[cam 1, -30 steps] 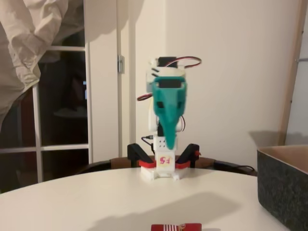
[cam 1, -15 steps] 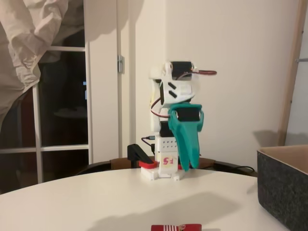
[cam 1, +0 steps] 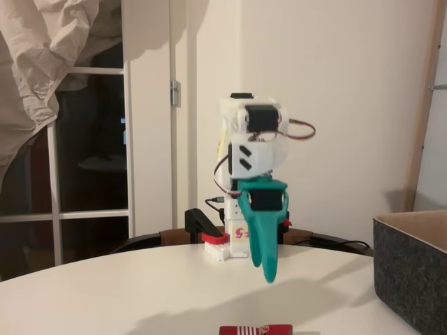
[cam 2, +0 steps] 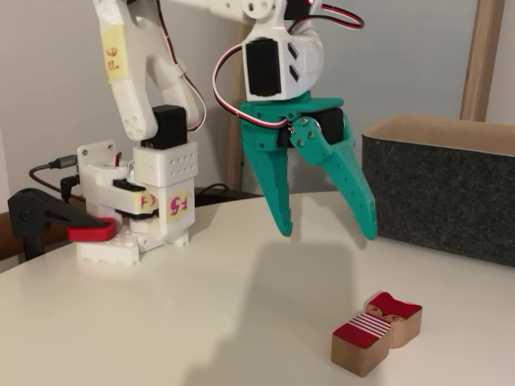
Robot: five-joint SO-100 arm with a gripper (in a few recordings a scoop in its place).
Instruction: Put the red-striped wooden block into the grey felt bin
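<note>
**Gripper open above the table, block not yet picked up**

In a fixed view from the front, the green gripper (cam 1: 268,269) hangs pointing down in front of the robot base (cam 1: 227,246), its tips above the white table (cam 1: 105,293). Seen edge-on here, its opening cannot be judged. The red-striped block (cam 1: 255,330) lies at the bottom edge of the picture, nearer the camera than the gripper and a little to its left. The grey bin (cam 1: 412,269) stands at the right edge, well apart from both.

In the other fixed view, the gripper (cam 2: 326,234) shows plainly: its two fingers are spread wide and hold nothing. The block (cam 2: 376,331) rests on the table below and to the right of the fingertips, striped face up, apart from them. The bin (cam 2: 442,189) sits behind it on the right, with its top open.

The step in hand looks like the approach before the grasp. Next, the gripper likely needs to move over the block, come down with one finger on each side, and close on it before lifting toward the bin
</note>
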